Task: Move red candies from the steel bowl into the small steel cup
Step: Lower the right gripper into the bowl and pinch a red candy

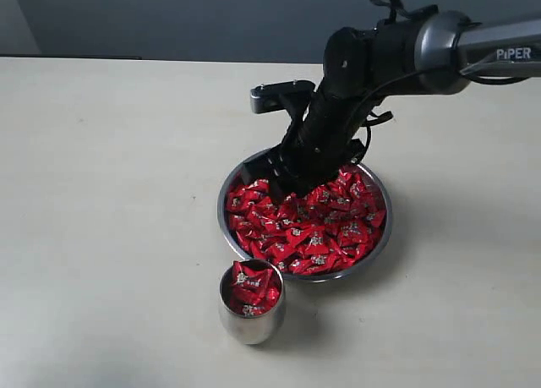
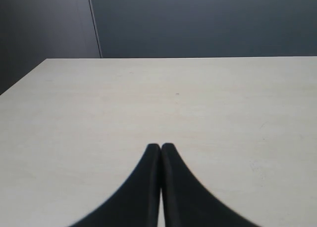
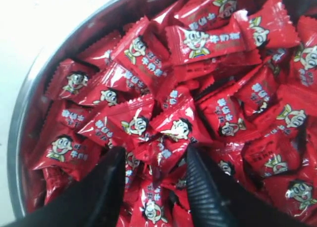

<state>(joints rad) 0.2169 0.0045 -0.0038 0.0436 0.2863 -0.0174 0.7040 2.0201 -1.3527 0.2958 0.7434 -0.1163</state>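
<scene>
Firstly, the step in hand, judged to be the pick from the heap.

Right claw [image 3: 154, 155]: one. It was released, jaws spread, tips sunk among the red candies [image 3: 173, 128] at the edge of the heap nearest its own arm. One or two wrappers lay between the tips; none was gripped yet.

Advice for the pick:
- Push the tips a little lower, so the pads meet a candy's plump middle and not its crimped ends.
- Close slowly, because the foil looked slippery and a neighbour could ride up with it.
- Lift straight up before crossing the heap.

Steel bowl [image 1: 226, 236]: one, directly under the right claw and around it, with its wall close beside one finger.

Red candies in the bowl: dozens, heaped and overlapping, too many for an exact count.

Small steel cup [image 1: 251, 325]: one, upright, across the heap from the right claw and just outside the far rim. Whether it touched the bowl could not be told.

Red candies in the cup: a handful showed at the mouth, roughly four or five, with others perhaps hidden beneath. The cup looked nearly full, so a low release over its centre would be safest.

Left claw [image 2: 160, 147]: one, clenched on nothing, well away from the right claw, with only bare worktop [image 2: 99, 103] ahead of it.
</scene>
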